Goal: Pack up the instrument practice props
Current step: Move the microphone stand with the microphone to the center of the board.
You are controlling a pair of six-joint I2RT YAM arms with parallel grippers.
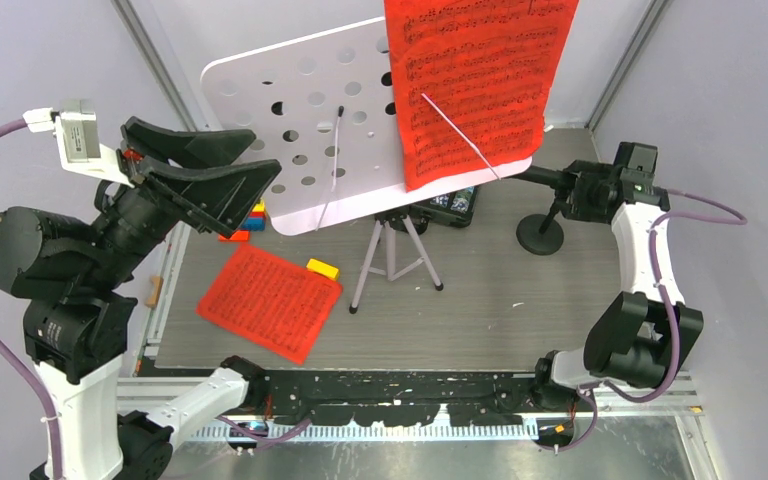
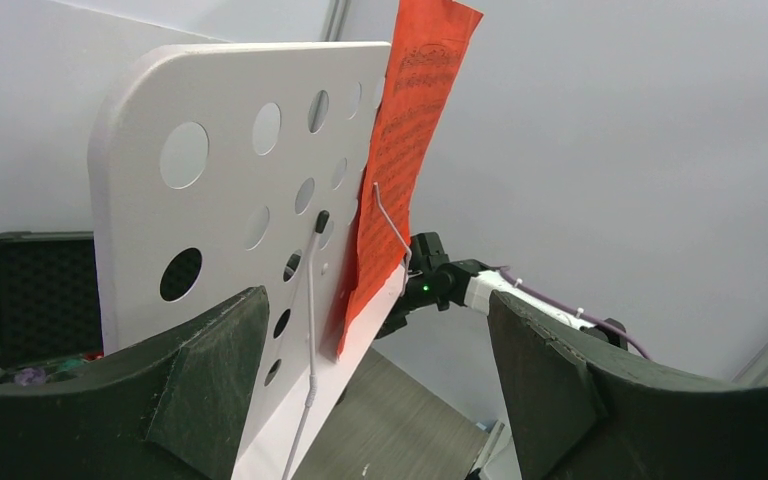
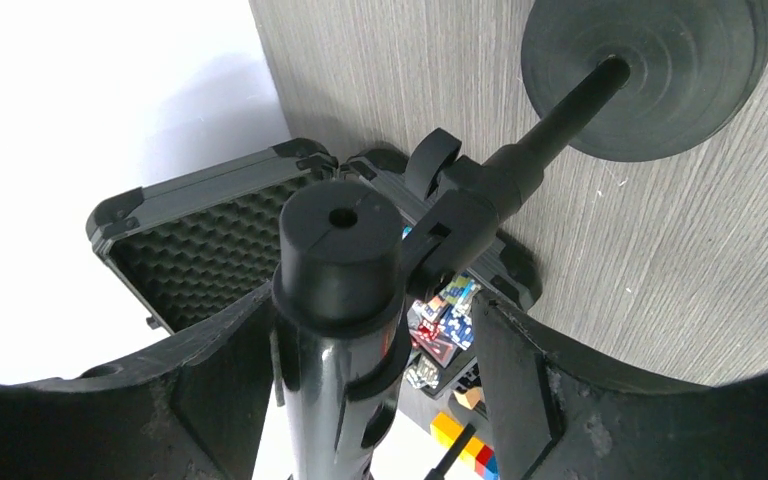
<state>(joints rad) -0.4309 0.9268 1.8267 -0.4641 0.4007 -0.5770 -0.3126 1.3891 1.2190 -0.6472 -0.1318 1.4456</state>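
Right gripper [image 3: 372, 335] is loosely straddling the mic [image 3: 340, 245] between its fingers, risking toppling it; left gripper [image 2: 372, 330] is gaping empty.

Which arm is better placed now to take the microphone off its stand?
Right. The right gripper stands open around the microphone on its stand; the left gripper faces the music rack instead.

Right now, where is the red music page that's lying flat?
In the top view, the red page lies flat on the left side of the table, just left of the music rack's tripod legs, with a small yellow block by its far edge.
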